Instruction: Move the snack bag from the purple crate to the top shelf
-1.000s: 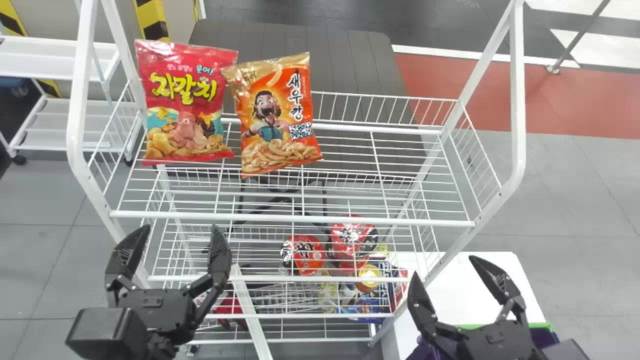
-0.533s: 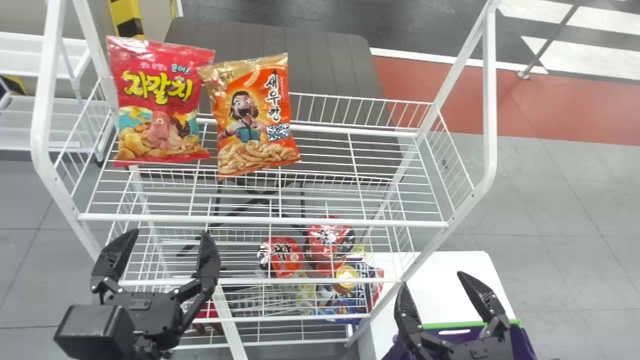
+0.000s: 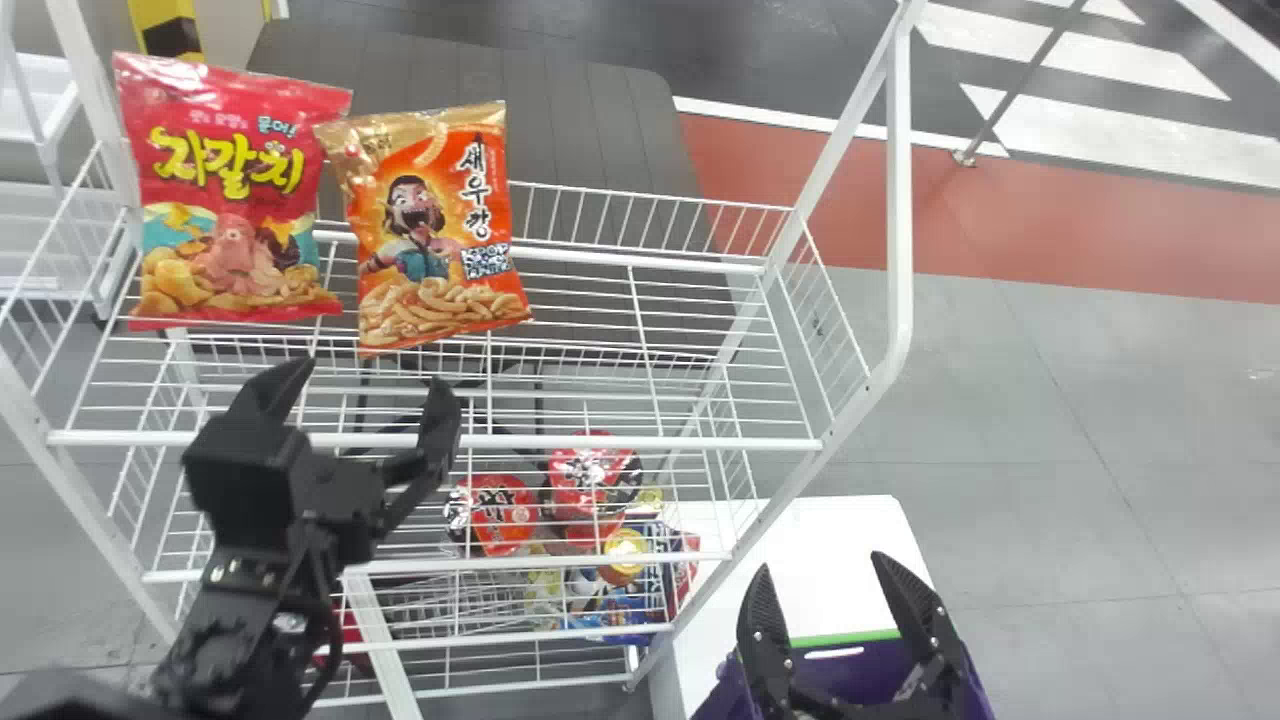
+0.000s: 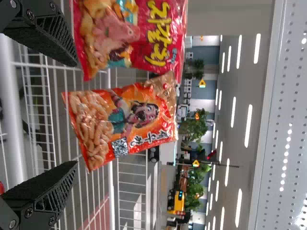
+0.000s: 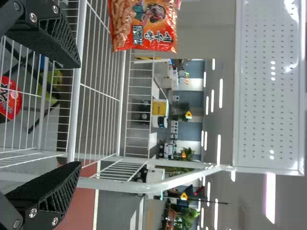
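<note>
On the left of the top shelf (image 3: 650,442), a red snack bag (image 3: 225,200) leans upright at the back. The left gripper (image 3: 372,385) hangs below it in the head view, fingers spread wide around air. Next, an orange snack bag (image 3: 430,235) stands tilted, its upper corner overlapping the red one's edge. Red tubs (image 3: 503,515) sit on a shelf below. Farther right, past the rack's white post (image 3: 775,503), the right gripper (image 3: 825,568) is also spread, gripping nothing, over the purple crate (image 3: 845,638) by the white counter (image 3: 850,530).
</note>
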Motion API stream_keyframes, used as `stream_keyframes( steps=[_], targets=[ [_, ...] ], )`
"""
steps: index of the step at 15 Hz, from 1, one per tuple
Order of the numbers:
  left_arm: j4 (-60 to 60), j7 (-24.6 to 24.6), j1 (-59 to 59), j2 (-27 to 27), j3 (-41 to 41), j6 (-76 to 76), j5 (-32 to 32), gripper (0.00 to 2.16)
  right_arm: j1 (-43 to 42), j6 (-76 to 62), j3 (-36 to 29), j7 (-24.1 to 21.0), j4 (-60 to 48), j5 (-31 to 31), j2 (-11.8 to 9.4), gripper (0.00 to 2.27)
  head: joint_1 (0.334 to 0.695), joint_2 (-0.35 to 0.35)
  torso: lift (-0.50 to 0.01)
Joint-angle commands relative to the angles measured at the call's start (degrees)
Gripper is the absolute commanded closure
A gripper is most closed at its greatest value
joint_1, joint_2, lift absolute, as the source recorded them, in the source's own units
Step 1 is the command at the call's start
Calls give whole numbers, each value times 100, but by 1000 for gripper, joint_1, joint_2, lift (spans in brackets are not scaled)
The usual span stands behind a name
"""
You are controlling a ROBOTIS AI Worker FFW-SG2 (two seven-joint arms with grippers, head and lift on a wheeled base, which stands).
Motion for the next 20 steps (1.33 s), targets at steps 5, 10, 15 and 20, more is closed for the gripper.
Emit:
stream_keyframes(
  steps=[5, 10, 15, 20],
  targets=[
    [316, 48, -890, -499, -198, 1038, 525, 259, 54, -753, 45, -35, 420, 114, 6, 90, 695, -345, 3],
    [940, 136, -1576, -833, -392, 1143, 1052, 259, 45, -1122, 89, -167, 587, 290, 6, 90, 695, -350, 3],
    [2117, 338, -2314, -848, -752, 1056, 771, 259, 98, -1842, 1, -167, 789, 290, 85, 90, 695, -350, 3],
    [2478, 655, -2472, -848, -778, 739, 551, 262, 106, -2106, -61, -167, 895, 290, 129, 90, 695, -350, 3]
  ],
)
